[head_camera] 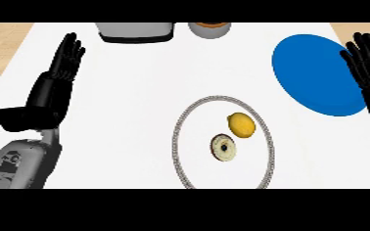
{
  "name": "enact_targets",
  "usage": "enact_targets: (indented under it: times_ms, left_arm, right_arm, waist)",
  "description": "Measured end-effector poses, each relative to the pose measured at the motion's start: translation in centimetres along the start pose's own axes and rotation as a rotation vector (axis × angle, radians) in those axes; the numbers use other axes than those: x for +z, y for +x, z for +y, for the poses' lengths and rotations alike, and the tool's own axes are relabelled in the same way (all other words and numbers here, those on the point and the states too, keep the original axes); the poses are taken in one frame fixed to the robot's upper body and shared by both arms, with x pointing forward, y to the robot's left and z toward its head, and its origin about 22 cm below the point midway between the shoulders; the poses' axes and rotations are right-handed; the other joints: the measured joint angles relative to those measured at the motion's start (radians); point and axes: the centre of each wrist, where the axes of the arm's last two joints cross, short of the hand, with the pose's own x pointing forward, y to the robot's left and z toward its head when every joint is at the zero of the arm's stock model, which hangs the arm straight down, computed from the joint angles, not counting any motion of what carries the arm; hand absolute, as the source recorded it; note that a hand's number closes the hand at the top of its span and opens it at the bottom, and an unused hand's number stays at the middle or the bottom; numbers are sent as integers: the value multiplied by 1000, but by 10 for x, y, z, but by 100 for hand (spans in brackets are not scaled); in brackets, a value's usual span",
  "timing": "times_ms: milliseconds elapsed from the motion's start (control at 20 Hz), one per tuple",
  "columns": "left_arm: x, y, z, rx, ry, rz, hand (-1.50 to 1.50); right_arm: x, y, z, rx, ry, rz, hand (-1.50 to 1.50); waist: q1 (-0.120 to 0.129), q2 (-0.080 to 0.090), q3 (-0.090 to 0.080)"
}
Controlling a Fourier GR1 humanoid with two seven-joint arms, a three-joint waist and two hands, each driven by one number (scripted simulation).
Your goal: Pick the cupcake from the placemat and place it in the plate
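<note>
The cupcake (pixel 224 148), seen from above as a pale ring with a dark centre, lies on the round white placemat (pixel 198 127) with a grey patterned rim, in the lower middle of the head view. The blue plate (pixel 312 71) lies at the upper right and holds nothing. My left hand (pixel 52 85) stands open at the left edge, fingers up, far from the cupcake. My right hand (pixel 360 58) shows at the right edge beside the plate, fingers straight and pointing up, holding nothing.
A yellow lemon (pixel 241 125) lies on the placemat just up and right of the cupcake. At the counter's far edge stand a grey appliance (pixel 136 31) and a grey cup (pixel 210 29) with something brown in it. Wooden floor shows past the counter's corners.
</note>
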Motion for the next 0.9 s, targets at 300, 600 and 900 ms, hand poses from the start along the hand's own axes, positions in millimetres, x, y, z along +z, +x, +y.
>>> enact_targets:
  times_ms: [300,600,900]
  left_arm:
    - [11,-27,12,-11,29,213,0]
    - [32,-53,7,21,40,405,0]
    - [38,-55,8,30,42,463,0]
  right_arm:
    - [-3,-29,39,-164,175,7,150]
    - [17,-63,46,-5,51,-41,-150]
    - [54,-121,77,30,175,-58,-150]
  waist:
    - [29,10,-2]
    - [23,10,-6]
    - [23,6,-4]
